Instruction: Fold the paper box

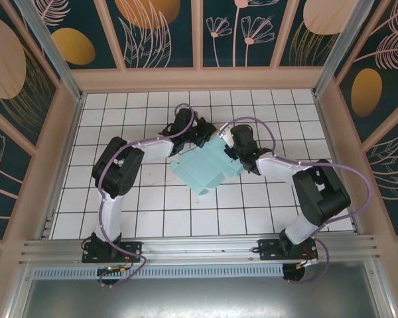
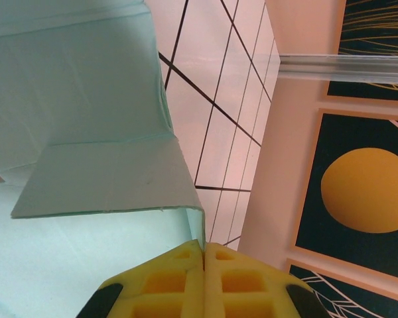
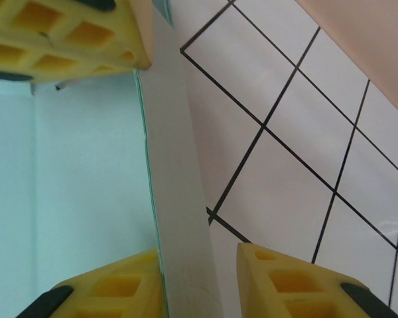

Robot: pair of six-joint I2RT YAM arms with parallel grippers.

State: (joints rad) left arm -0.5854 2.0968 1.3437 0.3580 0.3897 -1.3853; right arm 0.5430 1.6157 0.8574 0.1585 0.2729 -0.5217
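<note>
The paper box (image 1: 205, 169), pale mint card partly folded, lies at the middle of the white tiled surface (image 1: 119, 205) in the top view, between the two hands. The left hand (image 2: 203, 246) is pinched tight on a corner of the card at the bottom of its wrist view. The right hand (image 3: 199, 253) stands narrowly apart (a flap edge rises in the gap), clamping nothing

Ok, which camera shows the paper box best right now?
Top external: nearly the whole paper box is there, outline and folded-up sides. Left wrist gives a close-up of one flap and its crease; right wrist, a panel and one edge up close.
</note>
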